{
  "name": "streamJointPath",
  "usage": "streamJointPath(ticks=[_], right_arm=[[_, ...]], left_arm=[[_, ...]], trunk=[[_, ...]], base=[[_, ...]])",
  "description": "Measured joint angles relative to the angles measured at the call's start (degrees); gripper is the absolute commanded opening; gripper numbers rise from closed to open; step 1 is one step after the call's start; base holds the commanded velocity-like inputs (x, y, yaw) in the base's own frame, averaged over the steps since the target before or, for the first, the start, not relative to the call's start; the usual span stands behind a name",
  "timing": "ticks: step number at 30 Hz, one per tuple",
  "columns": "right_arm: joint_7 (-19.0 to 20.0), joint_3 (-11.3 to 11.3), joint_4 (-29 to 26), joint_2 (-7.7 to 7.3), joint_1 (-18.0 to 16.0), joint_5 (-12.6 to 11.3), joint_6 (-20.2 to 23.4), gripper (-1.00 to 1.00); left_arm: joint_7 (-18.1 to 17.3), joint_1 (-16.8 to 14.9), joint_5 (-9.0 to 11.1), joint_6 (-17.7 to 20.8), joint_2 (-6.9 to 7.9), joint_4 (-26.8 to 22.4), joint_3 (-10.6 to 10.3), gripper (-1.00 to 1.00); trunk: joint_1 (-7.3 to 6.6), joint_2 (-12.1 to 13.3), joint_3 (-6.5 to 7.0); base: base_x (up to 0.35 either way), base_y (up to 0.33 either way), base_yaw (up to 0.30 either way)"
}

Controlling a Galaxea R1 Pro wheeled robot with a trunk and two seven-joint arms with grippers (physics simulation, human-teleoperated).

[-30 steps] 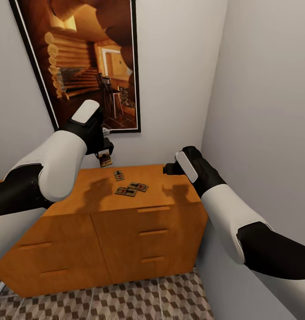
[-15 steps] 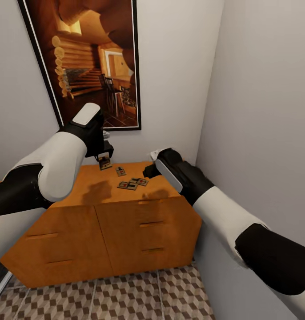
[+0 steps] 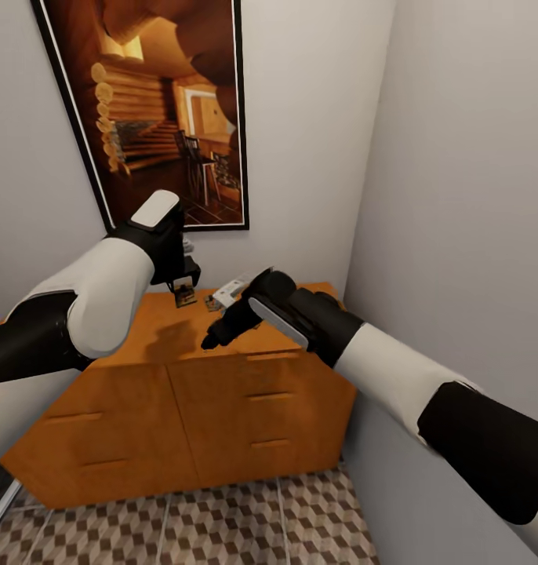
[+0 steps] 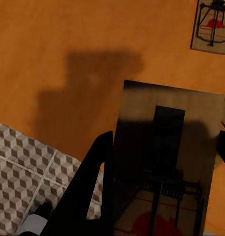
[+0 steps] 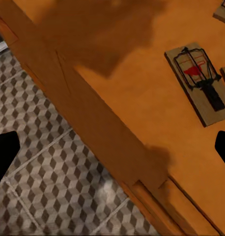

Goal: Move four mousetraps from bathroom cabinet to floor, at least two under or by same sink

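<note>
My left gripper (image 3: 183, 284) is shut on one mousetrap (image 4: 164, 162), held just above the orange cabinet top (image 3: 159, 326) near the wall. In the left wrist view a second mousetrap (image 4: 210, 27) lies flat on the wood. My right gripper (image 3: 214, 339) hangs open over the cabinet's front edge, and its dark fingertips (image 5: 4, 152) stand far apart. A mousetrap (image 5: 201, 83) with a red mark lies on the cabinet top just beyond that gripper, and corners of others show beside it. The cube-patterned bathroom floor (image 3: 222, 526) lies below the cabinet. The sink is out of view.
The orange cabinet (image 3: 183, 424) with drawer fronts fills a narrow corner between a back wall and a right wall (image 3: 457, 196). A framed picture of a log interior (image 3: 167, 118) hangs above it. My right forearm (image 3: 394, 377) crosses in front of the cabinet top.
My right arm has swung left and forward over the cabinet top, now covering the lying traps in the head view. The left gripper with its trap has barely moved. The head camera shifted slightly.
</note>
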Motion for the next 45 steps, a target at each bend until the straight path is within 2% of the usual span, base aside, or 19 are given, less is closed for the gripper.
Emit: streamJointPath(ticks=[3, 4, 6, 9, 15, 29, 32, 36, 38, 41, 45], right_arm=[[9.5, 2.9, -0.1, 0.04, -0.6, 8.4, -0.3, 1.00], [11.1, 3.2, 0.0, 0.04, -0.7, 10.0, -0.3, 1.00], [17.1, 3.6, 0.1, -0.01, -0.8, 14.7, -0.5, 1.00], [22.2, 3.7, 0.4, -0.40, -0.8, 17.8, -0.7, 1.00], [25.0, 3.7, 0.7, -1.18, -0.8, 19.2, -1.3, 1.00], [25.2, 2.9, 0.7, -0.98, -0.8, 19.2, -1.4, 1.00], [24.7, 0.7, 1.1, -0.93, -1.0, 19.2, -1.3, 1.00], [22.8, -4.9, 5.3, -0.77, -1.5, 19.5, -1.1, 1.00], [21.1, -7.9, 10.1, -0.57, -2.0, 19.7, -1.2, 1.00], [20.2, -9.4, 13.8, -0.43, -2.9, 19.7, -1.2, 1.00], [19.9, -9.9, 15.5, -0.41, -3.2, 19.6, -1.2, 1.00]], left_arm=[[0.0, 0.0, 0.0, 0.0, 0.01, 0.6, 0.0, -1.00], [0.0, 0.1, 0.0, 0.0, 0.01, 0.7, 0.0, -1.00], [-0.1, 0.1, 0.1, -0.1, 0.01, 1.0, 0.0, -1.00], [-0.1, 0.1, 0.1, 0.0, 0.01, 1.1, -0.1, -1.00], [-0.1, 0.1, 0.1, -0.1, -0.05, 1.2, -0.1, -1.00], [-0.2, 0.1, 0.1, -0.1, -0.03, 1.4, -0.1, -1.00], [-0.2, 0.1, 0.1, -0.1, 0.04, 1.5, -0.1, -1.00], [-0.2, 0.1, 0.1, -0.1, 0.04, 1.5, -0.1, -1.00], [-0.2, 0.1, 0.1, -0.1, 0.03, 1.5, -0.1, -1.00], [-0.2, 0.1, 0.1, -0.1, 0.02, 1.5, -0.1, -1.00], [-0.3, 0.1, 0.1, -0.1, 0.02, 1.5, -0.1, -1.00]], trunk=[[-0.02, 0.0, 0.00], [-0.02, 0.0, 0.00], [-0.01, 0.0, 0.00], [0.00, 0.0, 0.00], [0.01, 0.0, 0.00], [0.00, 0.0, 0.00], [0.01, 0.0, 0.00], [0.01, 0.0, 0.00], [0.01, 0.0, 0.00], [0.01, 0.0, 0.00], [0.01, 0.0, 0.00]], base=[[0.256, 0.000, 0.000], [0.276, 0.000, 0.000], [0.175, 0.000, 0.000], [0.071, 0.000, 0.000], [0.021, 0.000, 0.000], [0.191, 0.000, 0.000], [0.017, 0.000, 0.000], [0.006, 0.000, 0.000], [0.002, 0.000, 0.000], [0.000, 0.000, 0.000], [0.025, 0.000, 0.000]])
